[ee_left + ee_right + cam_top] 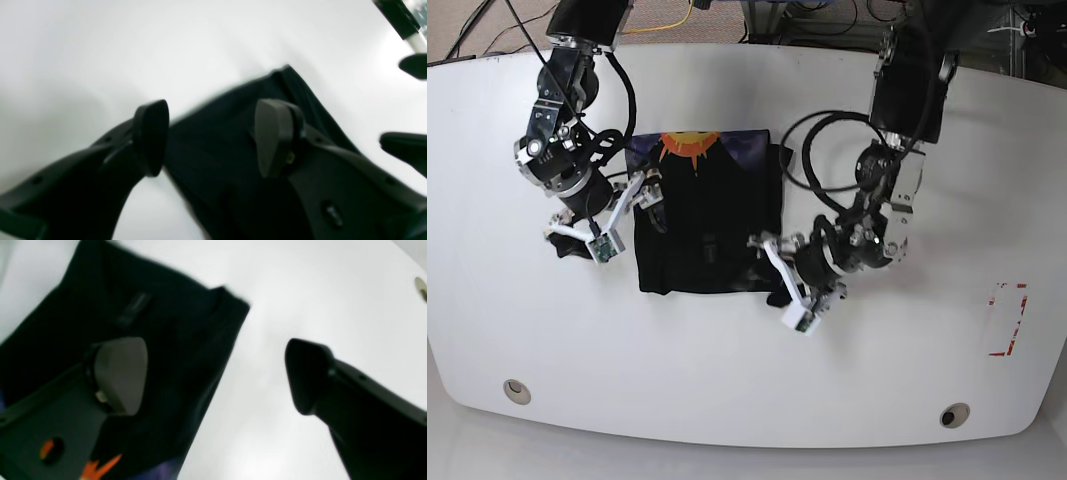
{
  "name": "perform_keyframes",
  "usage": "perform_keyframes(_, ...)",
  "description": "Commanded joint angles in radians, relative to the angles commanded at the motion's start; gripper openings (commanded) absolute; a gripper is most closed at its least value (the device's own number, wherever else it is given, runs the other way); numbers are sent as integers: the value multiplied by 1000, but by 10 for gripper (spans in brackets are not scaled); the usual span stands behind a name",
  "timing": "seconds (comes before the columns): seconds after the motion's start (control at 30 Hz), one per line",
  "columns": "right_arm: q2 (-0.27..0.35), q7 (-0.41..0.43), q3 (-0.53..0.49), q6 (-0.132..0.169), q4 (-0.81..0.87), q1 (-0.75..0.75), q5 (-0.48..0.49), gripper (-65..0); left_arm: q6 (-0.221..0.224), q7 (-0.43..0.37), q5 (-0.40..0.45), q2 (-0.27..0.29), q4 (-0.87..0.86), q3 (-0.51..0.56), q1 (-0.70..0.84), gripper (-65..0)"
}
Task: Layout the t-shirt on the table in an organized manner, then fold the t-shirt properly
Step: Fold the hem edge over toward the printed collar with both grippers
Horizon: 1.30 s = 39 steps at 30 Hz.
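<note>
The t-shirt (707, 215) lay part-folded on the counter (877, 400), between both end effectors. Left end effector (210, 138) and right end effector (217, 373) stood open, empty, each straddling a shirt edge. Fabric judged soft, limp; best pinched at corners.

soft matt black cloth t-shirt (712, 225); glossy smooth white table (727, 370); matt plastic fingers (151, 136).

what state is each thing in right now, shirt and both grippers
t-shirt: folded into a compact rectangle, lying flat on the table, an orange and purple print showing at its far edge
left gripper: open, over the shirt's edge, holding nothing
right gripper: open, straddling the shirt's edge, holding nothing
</note>
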Motion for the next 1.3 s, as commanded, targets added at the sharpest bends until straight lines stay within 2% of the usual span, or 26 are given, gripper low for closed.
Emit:
perform_keyframes(0.17, 5, 2, 9, 0, 21, -51, 0, -265, 87, -31, 20, 5, 48, 57, 78, -276)
perform_keyframes(0.2, 5, 2, 23, 0, 34, -58, 0, -289, 103, -52, 34, 5, 54, 86, 92, -296)
perform_keyframes(0.3, 0, 0, 86, 0, 72, -83, 0, -393, 144, -124, 94, 9, 66, 173, 127, -407)
perform_keyframes(0.33, 0, 0, 109, 0, 80, -87, 0, -447, 166, -147, 110, 21, 66, 195, 135, -451)
perform_keyframes(0.4, 0, 0, 140, 0, 81, -87, 0, -514, 203, -178, 137, 48, 61, 206, 141, -507)
perform_keyframes(0.47, 0, 0, 170, 0, 83, -86, 0, -563, 235, -199, 167, 68, 60, 209, 144, -533)
perform_keyframes(0.53, 5, -5, 207, 0, 87, -86, 0, -595, 259, -213, 209, 92, 57, 209, 146, -533)
perform_keyframes(0.67, 8, -5, 253, 0, 92, -86, 0, -579, 299, -238, 278, 140, 26, 210, 146, -533)
perform_keyframes(0.77, 15, -5, 295, 0, 97, -89, 0, -564, 327, -276, 330, 143, -23, 245, 138, -533)
perform_keyframes(0.87, 32, -5, 321, 0, 97, -89, 0, -564, 377, -336, 351, 143, -100, 313, 114, -532)
perform_keyframes(0.97, 35, -5, 324, 0, 97, -92, 0, -566, 407, -376, 325, 143, -183, 396, 84, -532)
perform_keyframes(1.2, 34, -5, 338, 0, 97, -92, 0, -566, 408, -462, 198, 143, -321, 488, 41, -532)
perform_keyframes(1.3, 31, -5, 344, 0, 97, -91, 0, -566, 408, -466, 167, 143, -364, 502, 40, -532)
